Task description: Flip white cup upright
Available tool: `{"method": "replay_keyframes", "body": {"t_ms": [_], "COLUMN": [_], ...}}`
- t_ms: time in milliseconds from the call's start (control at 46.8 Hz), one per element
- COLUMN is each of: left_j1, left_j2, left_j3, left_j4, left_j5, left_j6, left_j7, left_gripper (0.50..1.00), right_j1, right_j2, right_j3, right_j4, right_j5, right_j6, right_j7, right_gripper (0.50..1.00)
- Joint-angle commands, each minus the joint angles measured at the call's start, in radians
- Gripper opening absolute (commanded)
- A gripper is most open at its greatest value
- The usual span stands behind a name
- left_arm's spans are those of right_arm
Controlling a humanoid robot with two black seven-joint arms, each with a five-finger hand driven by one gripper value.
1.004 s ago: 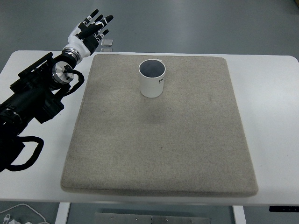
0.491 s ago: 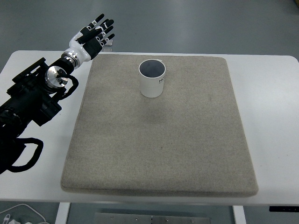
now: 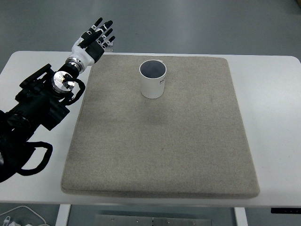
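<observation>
White cup [image 3: 153, 79] upright already, mouth up, axis vertical, on the grey mat [image 3: 160, 141], far-centre. My left robot hand [image 3: 94, 37] hangs off its far-left corner, fingers wide, empty. Cup well apart, to my right. Right arm unseen.

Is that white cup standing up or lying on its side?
Standing upright: the white cup rests on the grey mat, its round open mouth facing up, dark inside visible.

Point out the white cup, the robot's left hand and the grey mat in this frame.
white cup [image 3: 152, 87]: top view, on its outer side wall below the open rim.
left hand [image 3: 92, 40]: top view, on the palm, fingers spread.
grey mat [image 3: 164, 150]: top view, on a bare central patch.
</observation>
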Motion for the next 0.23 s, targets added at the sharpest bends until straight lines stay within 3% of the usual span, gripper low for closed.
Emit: {"method": "replay_keyframes", "body": {"t_ms": [0, 214], "left_j1": [0.000, -0.002], "left_j2": [-0.006, -0.018], "left_j3": [0.003, 0.017], "left_j4": [0.000, 0.000], "left_j5": [0.003, 0.012], "left_j6": [0.000, 0.002], "left_j7": [-0.025, -0.033], "left_gripper": [0.992, 0.990], "right_j1": [0.000, 0.000], "right_j2": [0.000, 0.000], "right_j3": [0.000, 0.002], "right_j4": [-0.001, -0.001], "right_j5": [0.000, 0.001], "right_j6": [0.000, 0.000], "right_j7": [0.000, 0.000], "right_gripper": [0.930, 0.930]}}
